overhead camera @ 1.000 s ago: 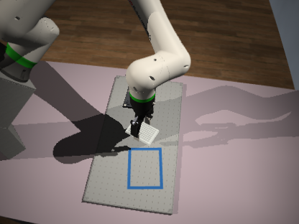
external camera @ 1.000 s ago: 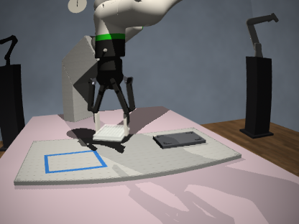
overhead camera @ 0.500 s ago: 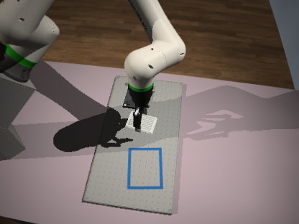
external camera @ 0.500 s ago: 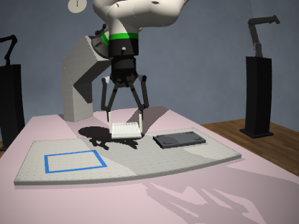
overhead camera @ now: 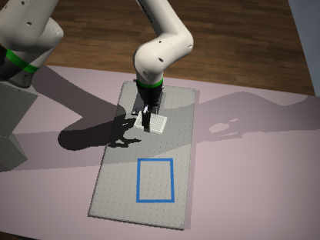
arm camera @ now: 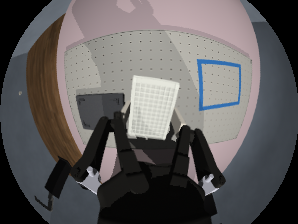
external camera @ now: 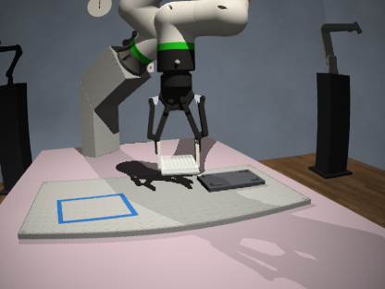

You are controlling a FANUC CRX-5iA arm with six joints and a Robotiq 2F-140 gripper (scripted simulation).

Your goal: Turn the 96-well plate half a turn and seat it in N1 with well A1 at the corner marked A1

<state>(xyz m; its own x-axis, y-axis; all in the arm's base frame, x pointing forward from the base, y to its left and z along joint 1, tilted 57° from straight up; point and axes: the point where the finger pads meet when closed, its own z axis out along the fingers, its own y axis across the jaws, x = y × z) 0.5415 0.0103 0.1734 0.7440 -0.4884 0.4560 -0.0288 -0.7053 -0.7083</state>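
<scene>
The white 96-well plate (external camera: 178, 164) hangs level between my fingers, a little above the grey deck. My gripper (external camera: 178, 155) is shut on the plate, one finger on each of two opposite sides. It also shows in the top view, where the plate (overhead camera: 151, 123) is held over the deck's back part, and in the wrist view (arm camera: 152, 107). The dark nest N1 (external camera: 231, 179) lies empty on the deck just to the right of the plate, and it shows left of the plate in the wrist view (arm camera: 100, 110). I cannot make out the cut corner.
The blue taped outline B1 (external camera: 95, 207) lies on the deck's left part, and in the top view (overhead camera: 155, 180) it is nearer the front. The grey deck (overhead camera: 148, 154) sits on a pink table. The robot's grey base (external camera: 104, 108) stands behind.
</scene>
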